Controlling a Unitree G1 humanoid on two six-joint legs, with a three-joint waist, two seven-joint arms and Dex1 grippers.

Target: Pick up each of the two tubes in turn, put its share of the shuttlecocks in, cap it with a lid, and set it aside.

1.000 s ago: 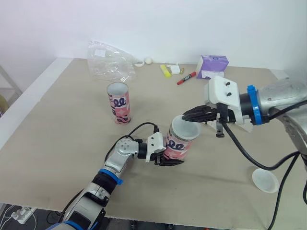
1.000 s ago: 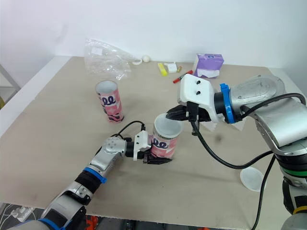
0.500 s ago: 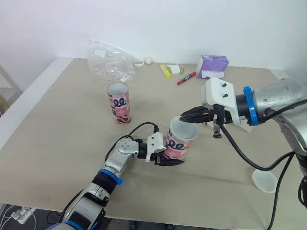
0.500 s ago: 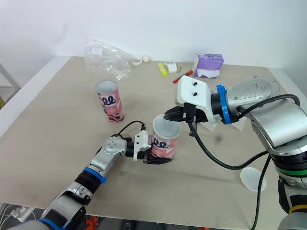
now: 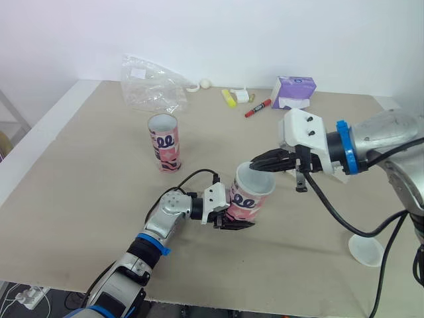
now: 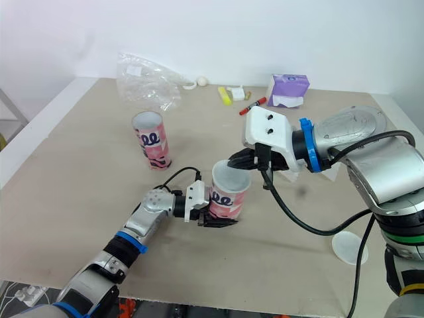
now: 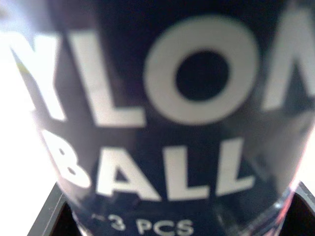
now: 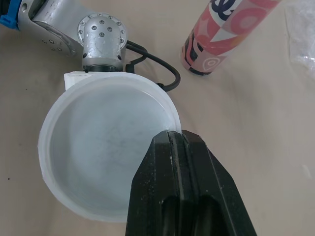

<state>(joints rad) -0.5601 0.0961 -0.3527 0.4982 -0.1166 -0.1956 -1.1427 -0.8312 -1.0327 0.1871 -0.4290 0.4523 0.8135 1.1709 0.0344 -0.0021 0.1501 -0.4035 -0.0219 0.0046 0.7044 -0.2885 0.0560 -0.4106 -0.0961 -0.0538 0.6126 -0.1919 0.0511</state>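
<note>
A spare lid (image 5: 366, 250) lies nearest, well right of the tube (image 5: 248, 202), which the left gripper (image 5: 232, 222) clamps low on its side. The right gripper (image 5: 262, 162) has its fingers (image 8: 184, 196) pinched together on the rim of a lid (image 8: 108, 147) at that tube's mouth. Beyond the tube to the left a second tube (image 5: 164, 142) stands upright, and farther back lie a bag (image 5: 151, 84), marker (image 5: 257, 108) and purple box (image 5: 293, 91).

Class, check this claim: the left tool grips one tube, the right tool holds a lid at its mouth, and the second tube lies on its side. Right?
Wrong in one respect: the second tube stands upright, as the left eye view shows. The left tool does grip one tube, and the right tool holds a lid at its mouth.
</note>
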